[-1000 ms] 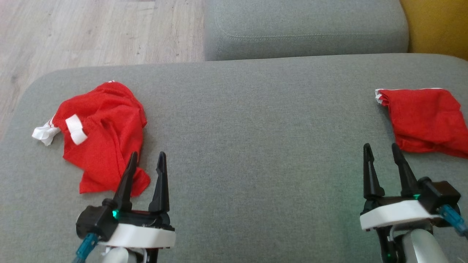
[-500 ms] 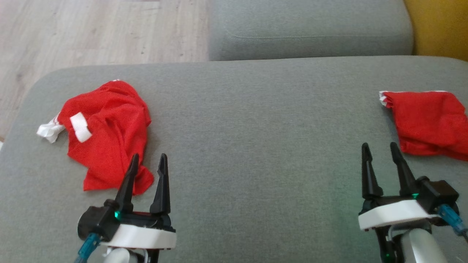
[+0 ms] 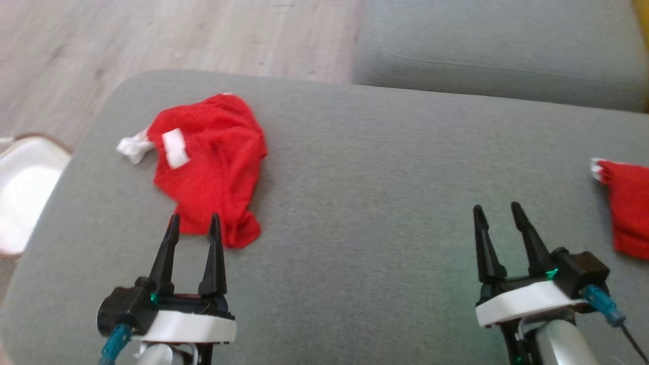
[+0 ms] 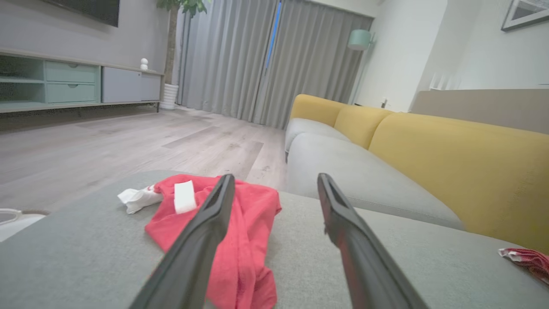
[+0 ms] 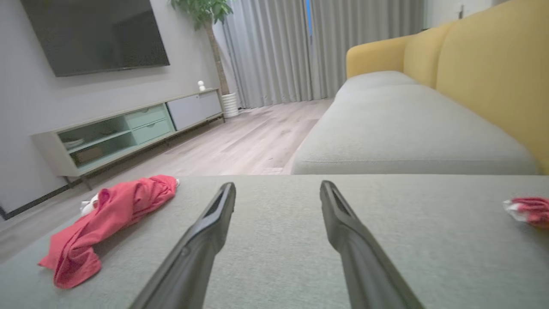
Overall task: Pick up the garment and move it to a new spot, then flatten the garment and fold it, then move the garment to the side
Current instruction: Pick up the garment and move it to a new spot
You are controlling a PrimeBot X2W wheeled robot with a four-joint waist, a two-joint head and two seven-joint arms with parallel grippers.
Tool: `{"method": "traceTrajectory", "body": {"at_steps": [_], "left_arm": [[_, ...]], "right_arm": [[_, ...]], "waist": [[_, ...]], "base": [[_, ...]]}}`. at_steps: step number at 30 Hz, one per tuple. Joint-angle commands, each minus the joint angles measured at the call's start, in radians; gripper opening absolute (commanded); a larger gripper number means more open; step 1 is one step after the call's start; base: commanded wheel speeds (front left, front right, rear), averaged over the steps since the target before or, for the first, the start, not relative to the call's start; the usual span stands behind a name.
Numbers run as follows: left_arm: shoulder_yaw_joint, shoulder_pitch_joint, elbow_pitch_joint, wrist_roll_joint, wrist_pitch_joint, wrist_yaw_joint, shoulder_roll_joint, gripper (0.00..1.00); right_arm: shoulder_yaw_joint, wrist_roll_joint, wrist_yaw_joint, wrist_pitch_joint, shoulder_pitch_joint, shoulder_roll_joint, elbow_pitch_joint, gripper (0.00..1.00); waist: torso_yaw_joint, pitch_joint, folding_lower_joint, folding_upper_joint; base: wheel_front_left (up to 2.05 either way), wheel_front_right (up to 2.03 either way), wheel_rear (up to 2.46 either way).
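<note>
A crumpled red garment (image 3: 210, 162) with a white label and white trim lies on the grey cushion (image 3: 365, 192) at its left part; it also appears in the left wrist view (image 4: 231, 231) and the right wrist view (image 5: 107, 214). My left gripper (image 3: 194, 221) hovers open just in front of the garment's near tail, with nothing between its fingers. My right gripper (image 3: 497, 213) is open and empty over bare cushion, far to the right. A second red garment (image 3: 626, 208), folded, rests at the cushion's right edge.
Wooden floor (image 3: 177, 40) lies beyond the cushion's far and left rim. A white object (image 3: 23, 192) stands on the floor at the left. Another grey seat (image 3: 497, 56) adjoins at the back right, with a yellow backrest (image 4: 454, 171) behind it.
The head camera has swung left, shifting the whole picture right and bringing the white object into sight. Both grippers stay open; the left one now points at the garment's near tail.
</note>
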Motion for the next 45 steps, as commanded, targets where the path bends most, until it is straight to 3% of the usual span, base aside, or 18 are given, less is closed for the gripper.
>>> {"method": "traceTrajectory", "body": {"at_steps": [1, 16, 24, 30, 35, 45], "left_arm": [[0.042, -0.029, -0.03, 0.006, -0.005, 0.006, 0.004, 1.0], [0.068, -0.018, -0.021, 0.013, -0.005, 0.008, 0.004, 1.0], [0.101, -0.046, -0.022, 0.029, -0.005, 0.005, 0.004, 1.0], [0.122, -0.173, 0.042, 0.065, -0.005, -0.011, 0.031, 1.0], [0.058, -0.366, 0.208, 0.075, 0.011, -0.017, 0.114, 1.0], [-0.241, -0.702, 0.489, -0.113, 0.295, -0.018, 0.244, 1.0]], "right_arm": [[0.032, 0.006, -0.001, -0.011, -0.019, -0.004, -0.023, 1.0], [0.11, 0.028, -0.001, -0.011, -0.011, -0.004, 0.005, 1.0], [0.109, 0.017, -0.001, -0.011, -0.029, -0.004, 0.001, 1.0], [0.068, -0.014, -0.001, -0.011, -0.054, -0.004, -0.012, 1.0], [0.026, -0.043, -0.001, -0.011, -0.081, -0.004, -0.029, 1.0], [-0.018, -0.067, -0.001, -0.011, -0.133, -0.004, -0.063, 1.0]], "waist": [[0.049, 0.002, 0.0, 0.0], [0.158, -0.008, 0.0, 0.0], [0.131, 0.022, 0.0, 0.0], [0.089, 0.088, 0.0, 0.0], [0.051, 0.153, 0.0, 0.0], [-0.016, 0.269, 0.0, 0.0]], "base": [[0.0, 0.0, 0.0], [0.0, 0.0, 0.0], [0.0, 0.0, 0.0], [0.0, 0.0, 0.0], [0.0, 0.0, 0.0], [0.0, 0.0, 0.0]]}}
